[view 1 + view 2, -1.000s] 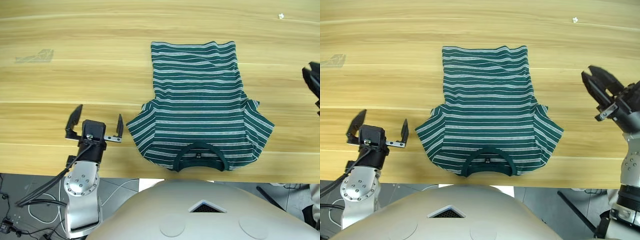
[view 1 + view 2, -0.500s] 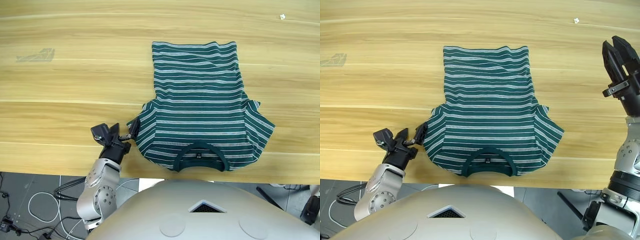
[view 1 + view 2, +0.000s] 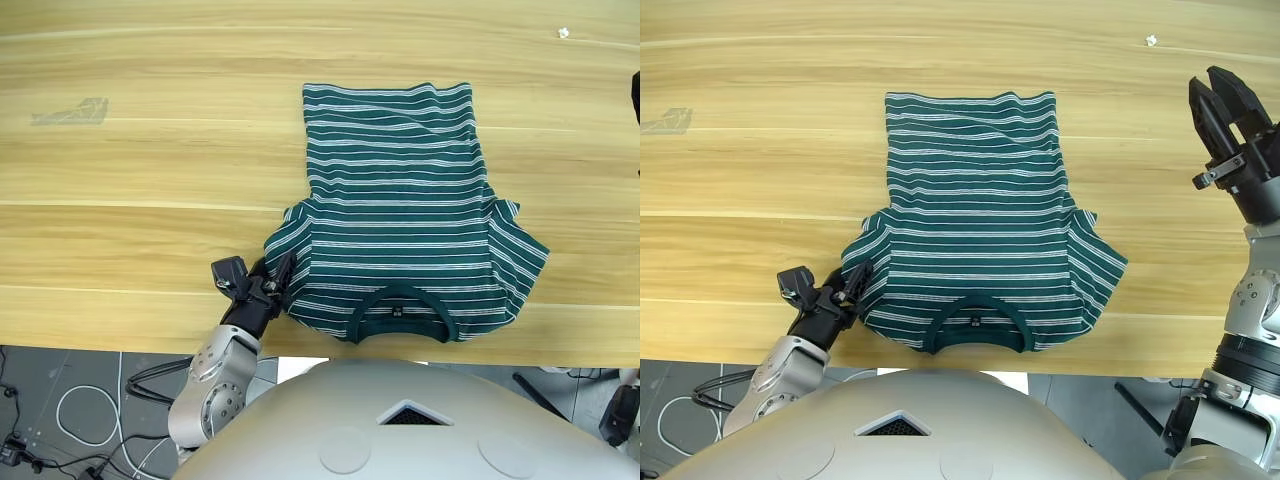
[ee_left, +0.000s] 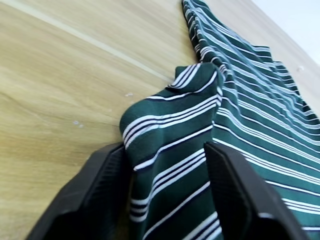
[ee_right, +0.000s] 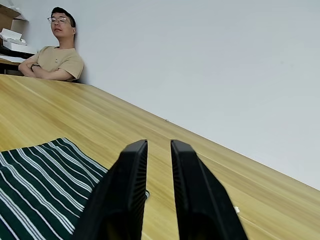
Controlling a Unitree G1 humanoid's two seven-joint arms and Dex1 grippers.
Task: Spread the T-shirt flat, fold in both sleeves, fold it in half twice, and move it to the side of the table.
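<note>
Near the front edge of the table (image 3: 150, 180), towards its left, the left gripper (image 3: 258, 276) sits low on the wood. Its two fingers are spread either side of the tip of the left sleeve (image 4: 170, 120). Cloth lies between them, but they are not yet pinched on it.

The step in hand looks like folding in this sleeve. To do it well, the fingers should probably close on the sleeve's outer edge alone and catch both of its layers. They should stay off the body cloth beneath, which is already rucked near the armpit. A low lift and a straight carry towards the collar (image 3: 400, 305) line would likely keep the fold crisp. It should also stop the whole T-shirt (image 3: 400, 190) dragging sideways.

The T-shirt itself lies flat right of the table's middle. Its collar is at the front edge and its hem points to the far edge.

The right sleeve (image 3: 520, 250) lies spread and untouched, so it would want the mirrored fold next.

Over the table's right side, well clear of the cloth, the right gripper (image 3: 1210, 95) hangs raised. Its fingers are slightly parted and hold nothing.
</note>
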